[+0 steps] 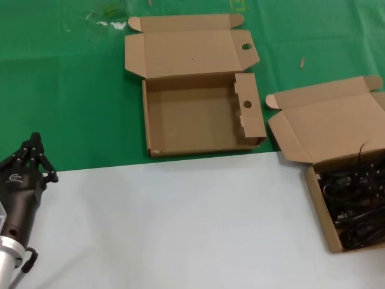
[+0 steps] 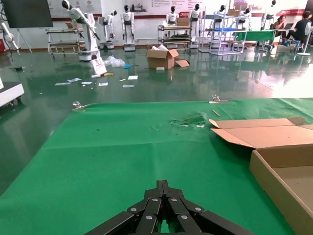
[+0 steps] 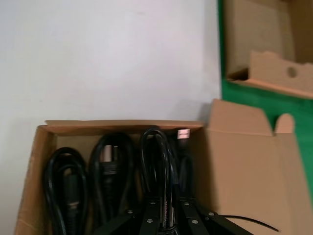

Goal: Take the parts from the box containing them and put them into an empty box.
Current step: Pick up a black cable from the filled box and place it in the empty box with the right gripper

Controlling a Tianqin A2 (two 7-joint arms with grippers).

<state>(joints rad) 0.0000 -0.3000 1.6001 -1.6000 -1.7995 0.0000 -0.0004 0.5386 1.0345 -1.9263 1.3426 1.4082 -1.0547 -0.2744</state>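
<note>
cables (image 3: 112, 171), black and coiled, fill box (image 3: 29, 166).

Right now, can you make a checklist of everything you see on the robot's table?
Surface: green cloth at the back, pale grey sheet in front.
Job's things: empty box open, holed partition; full box open at right, black cables inside.
Clutter: small scraps and a scuffed patch on the cloth.
Hands: left hand at the near left edge, fingers together, holding nothing; right hand low over the full box, around a cable loop.
Cables: all in the full box.
Surroundings: hall with other robots, shelves, a floor box.
</note>
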